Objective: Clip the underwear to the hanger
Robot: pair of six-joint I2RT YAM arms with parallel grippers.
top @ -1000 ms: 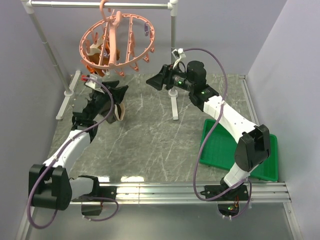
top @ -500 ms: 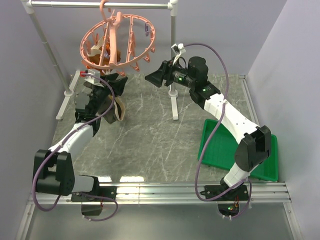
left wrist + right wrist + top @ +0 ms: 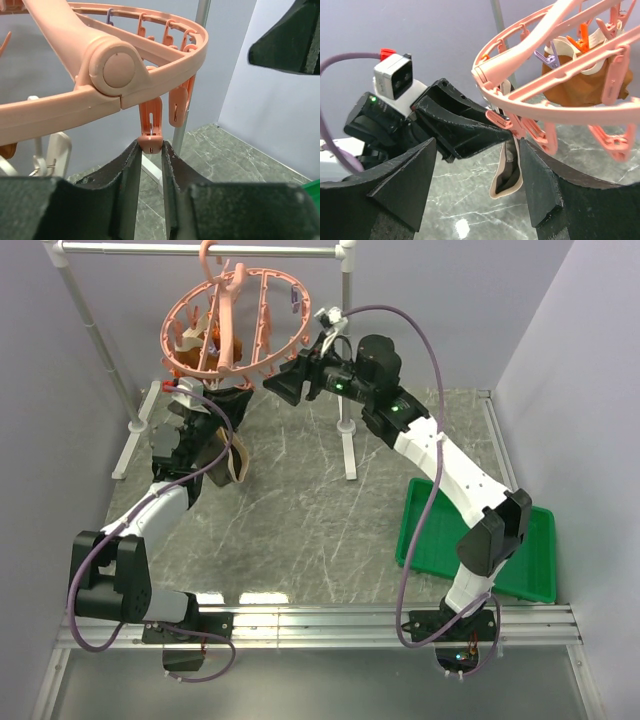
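The hanger point(image 3: 262, 278), a salmon-pink ring with clips, hangs from the rack bar. My left gripper point(image 3: 226, 400) sits under its near rim. In the left wrist view its jaws point(image 3: 149, 150) pinch the lower end of a pink clip point(image 3: 150, 122). The underwear point(image 3: 236, 456), dark with a tan waistband, hangs beside that gripper. What holds it is hidden. My right gripper point(image 3: 284, 386) is open at the ring's right side. In the right wrist view the waistband point(image 3: 508, 175) and the left gripper's fingertip lie between its fingers point(image 3: 475, 170), and it touches neither.
An orange-brown garment point(image 3: 204, 342) hangs clipped inside the ring. The white-grey pipe rack point(image 3: 150, 249) has a post point(image 3: 347, 390) with a foot on the table just right of the ring. A green tray point(image 3: 452, 540) lies at the right, partly under the right arm.
My left gripper rose to the ring's rim and its jaws narrowed onto a pink clip. My right gripper moved left and up, close to the ring.
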